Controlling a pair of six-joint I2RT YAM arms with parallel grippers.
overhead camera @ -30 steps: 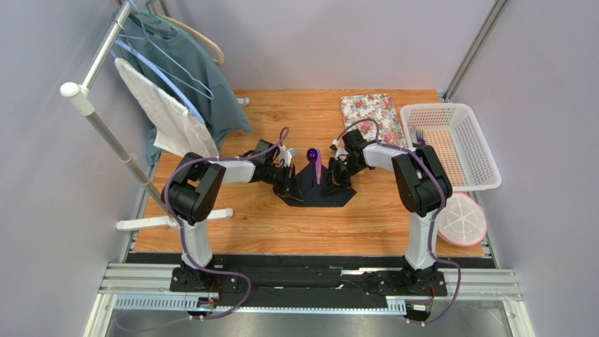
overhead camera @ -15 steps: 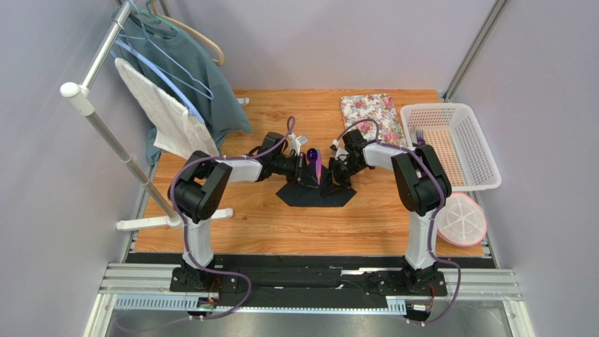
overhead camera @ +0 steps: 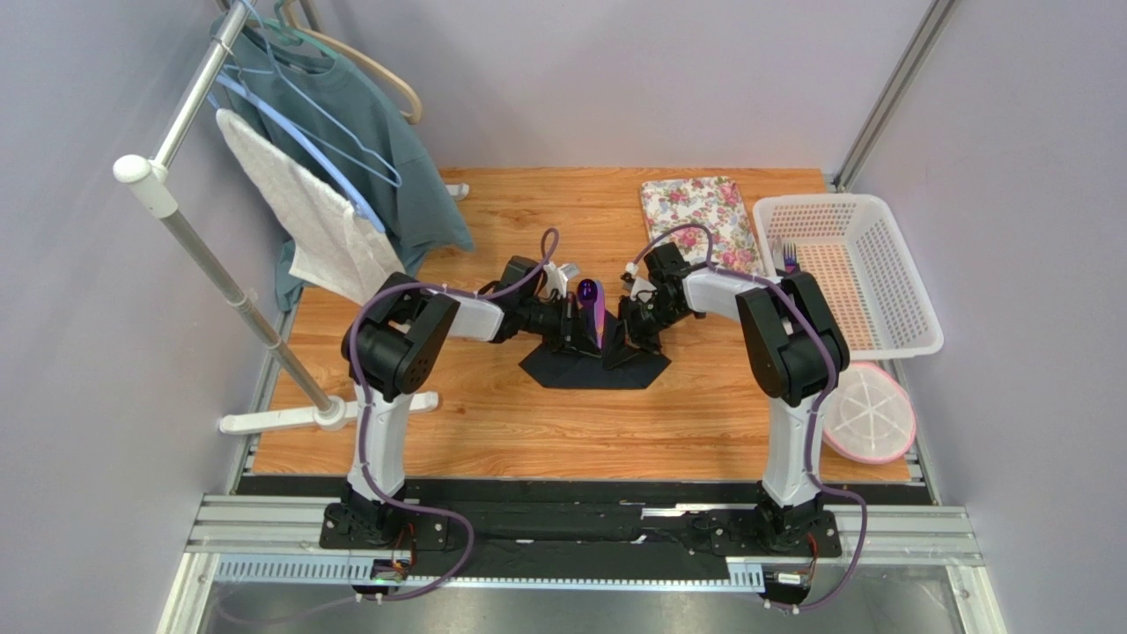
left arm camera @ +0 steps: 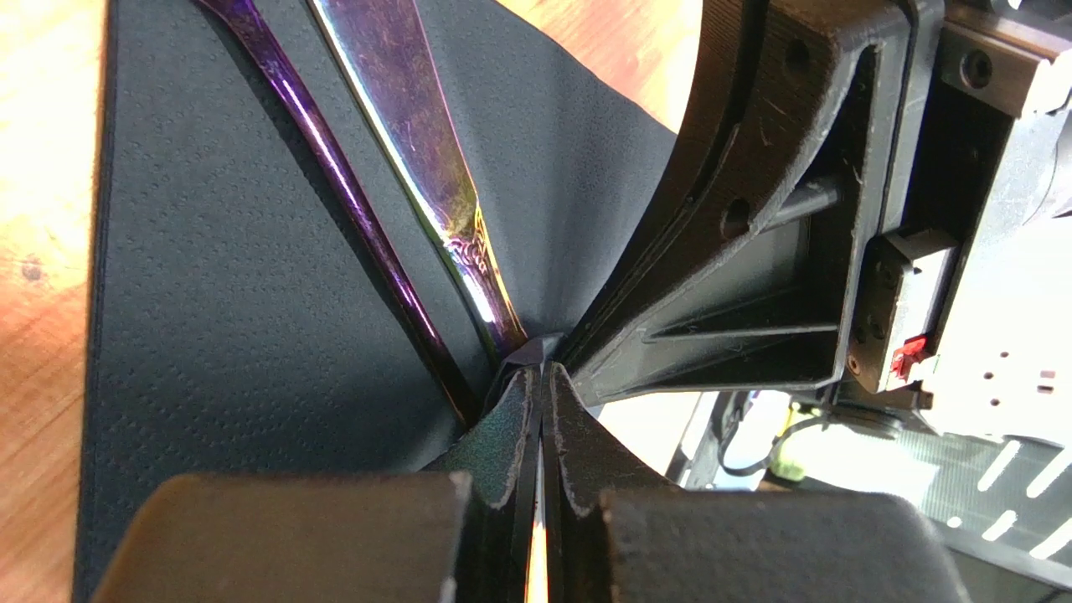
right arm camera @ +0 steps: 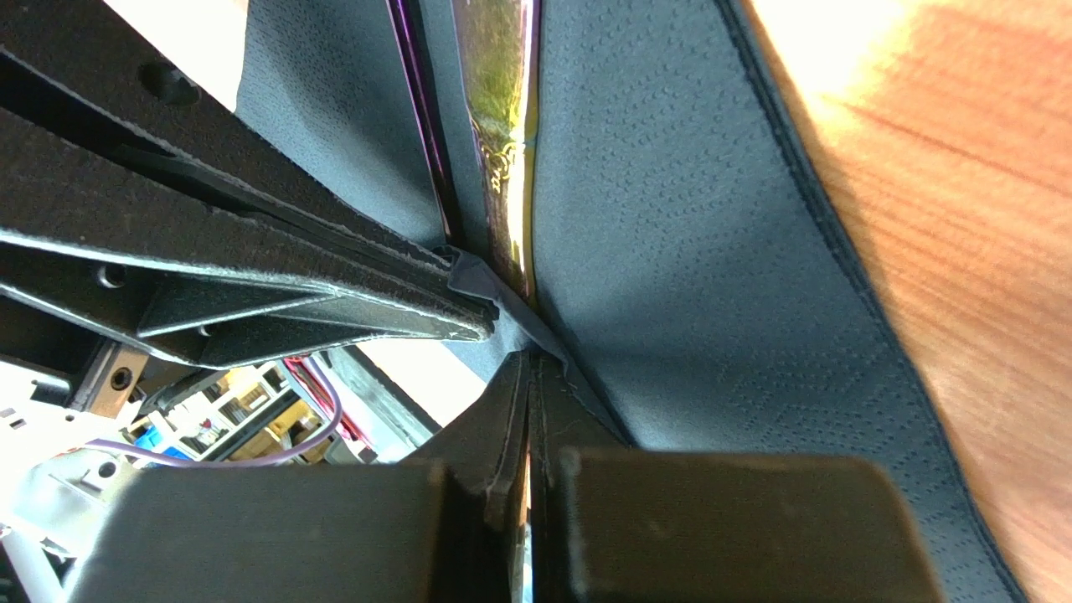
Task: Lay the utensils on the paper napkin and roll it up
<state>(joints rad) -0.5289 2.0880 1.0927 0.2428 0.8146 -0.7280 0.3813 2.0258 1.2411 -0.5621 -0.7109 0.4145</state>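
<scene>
The black paper napkin point(overhead camera: 591, 367) lies mid-table with both side flaps pulled up round the purple utensils point(overhead camera: 593, 309). My left gripper point(overhead camera: 577, 324) is shut on the napkin's left flap, and my right gripper point(overhead camera: 622, 330) is shut on its right flap. The two meet over the cutlery. In the left wrist view my left gripper point(left arm camera: 541, 377) pinches a napkin edge point(left arm camera: 227, 314) beside two purple handles point(left arm camera: 422, 163). In the right wrist view my right gripper point(right arm camera: 530, 364) pinches the napkin point(right arm camera: 705, 251) next to a purple handle point(right arm camera: 500, 113).
A floral mat point(overhead camera: 699, 218) lies at the back. A white basket point(overhead camera: 884, 311) at the right holds a purple fork point(overhead camera: 790, 251). A round pink-rimmed lid point(overhead camera: 867, 412) sits below it. A clothes rack point(overhead camera: 199, 251) with a teal shirt and towel stands at the left.
My left gripper has moved right, carrying the napkin's left flap up and over towards the utensils until it meets the right gripper. The right gripper has stayed put.
</scene>
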